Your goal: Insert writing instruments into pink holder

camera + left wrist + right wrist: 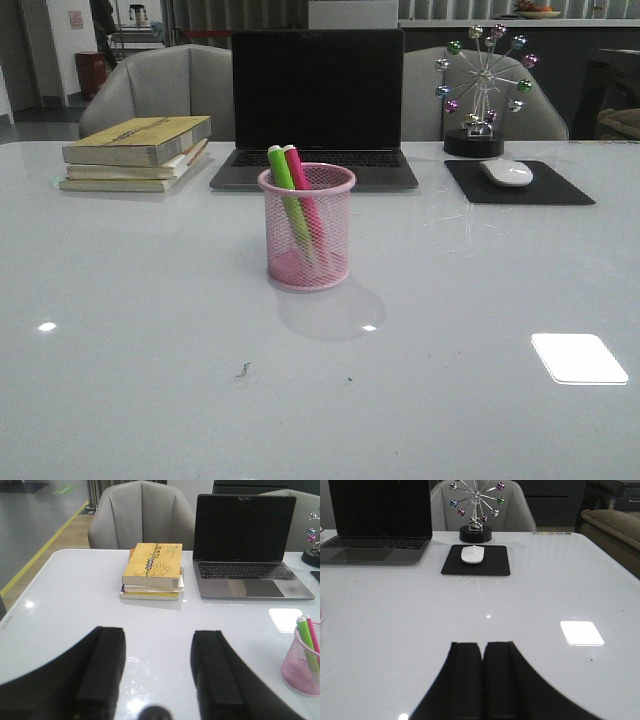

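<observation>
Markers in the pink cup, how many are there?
2: the green marker and the pink marker stand side by side, leaning, in the pink holder. None elsewhere.

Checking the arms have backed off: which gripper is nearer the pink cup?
Left. The left gripper sees the pink cup close beside it; from the right gripper only a pink sliver of its rim shows at the frame's edge.

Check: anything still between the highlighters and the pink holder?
Nothing visible. Green highlighter and pink highlighter already stand inside the pink holder, leaning together. Neither gripper holds anything.
</observation>
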